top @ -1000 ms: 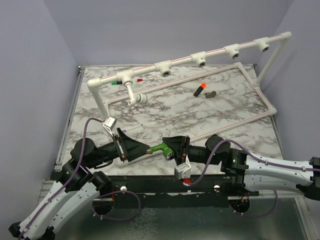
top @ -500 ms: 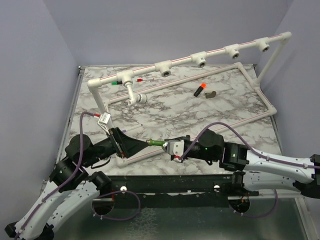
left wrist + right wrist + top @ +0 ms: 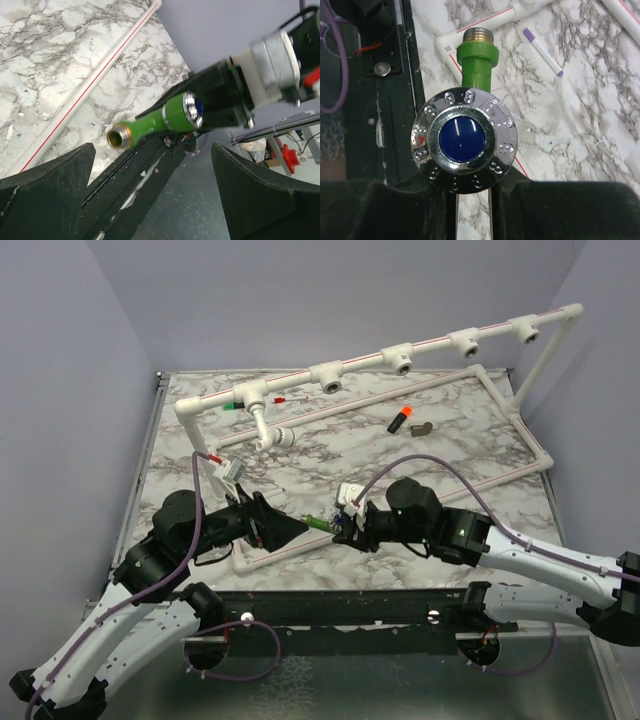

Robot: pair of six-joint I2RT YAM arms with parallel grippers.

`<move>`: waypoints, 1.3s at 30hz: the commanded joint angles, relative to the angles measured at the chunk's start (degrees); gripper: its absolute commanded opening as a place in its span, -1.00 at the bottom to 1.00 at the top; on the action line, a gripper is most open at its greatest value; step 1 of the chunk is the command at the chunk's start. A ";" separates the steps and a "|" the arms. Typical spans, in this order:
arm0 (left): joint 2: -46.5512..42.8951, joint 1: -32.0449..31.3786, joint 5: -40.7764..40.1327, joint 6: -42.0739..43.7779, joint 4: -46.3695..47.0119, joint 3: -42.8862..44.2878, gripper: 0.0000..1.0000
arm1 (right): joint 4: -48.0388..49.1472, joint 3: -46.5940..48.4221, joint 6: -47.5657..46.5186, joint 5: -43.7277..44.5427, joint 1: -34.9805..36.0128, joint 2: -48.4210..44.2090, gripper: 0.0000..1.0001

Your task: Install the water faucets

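A bright green faucet (image 3: 322, 524) with a silver, blue-centred knob (image 3: 464, 140) and a brass threaded end (image 3: 477, 35) is held above the table's near part. My right gripper (image 3: 346, 525) is shut on it below the knob, and the fingers (image 3: 410, 210) show dark at the bottom of the right wrist view. My left gripper (image 3: 292, 528) is open and faces the threaded end (image 3: 120, 137). Its fingers (image 3: 45, 192) stand wide apart, short of the faucet (image 3: 152, 122), and do not touch it.
A raised white pipe rail with several tee sockets (image 3: 400, 360) runs across the back. A low pipe frame (image 3: 520, 430) lies on the marble table. An orange-tipped piece (image 3: 400, 420), a dark piece (image 3: 422, 428) and a purple-capped marker (image 3: 542, 50) lie loose.
My right gripper has lowered the faucet a little, rolling its wrist. My left gripper has shifted a little at about the same height, staying at the threaded end.
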 commanded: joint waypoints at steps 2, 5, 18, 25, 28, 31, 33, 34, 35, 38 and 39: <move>1.62 -0.07 2.58 5.27 1.50 1.69 0.98 | -3.20 2.92 8.37 -22.75 -11.68 0.86 -0.99; 2.75 -0.10 3.30 6.03 2.21 1.59 0.98 | -2.19 3.07 10.11 -30.78 -14.62 1.54 -0.99; 7.93 -0.09 7.30 5.75 8.73 -0.37 0.98 | -1.18 6.58 13.08 -48.07 -19.02 4.04 -0.99; 9.51 -0.09 10.31 5.24 11.85 -0.49 0.97 | -4.60 13.33 14.73 -53.09 -20.26 10.09 -0.99; 9.67 -0.09 11.62 3.31 14.19 -1.23 0.92 | -4.33 14.44 16.32 -55.45 -20.83 11.99 -0.99; 9.55 -0.05 12.72 0.83 17.56 -2.61 0.85 | -4.57 14.75 17.13 -56.34 -21.31 13.07 -0.99; 9.20 -0.05 12.49 -0.50 18.93 -3.47 0.85 | -4.47 14.56 17.83 -56.06 -21.63 13.32 -0.99; 8.96 -0.09 12.48 -1.00 19.57 -3.89 0.85 | -4.48 14.46 18.32 -55.58 -21.79 13.33 -0.99; 8.80 -0.09 12.42 -1.32 19.85 -4.16 0.85 | -4.53 14.46 19.00 -55.27 -22.08 13.33 -0.99; 8.62 -0.08 12.18 -1.52 19.73 -4.40 0.85 | -3.90 13.89 20.51 -55.85 -22.88 13.10 -0.99; 8.63 -0.07 12.14 -1.53 19.66 -4.34 0.85 | -3.68 13.61 20.92 -55.95 -23.05 12.95 -0.99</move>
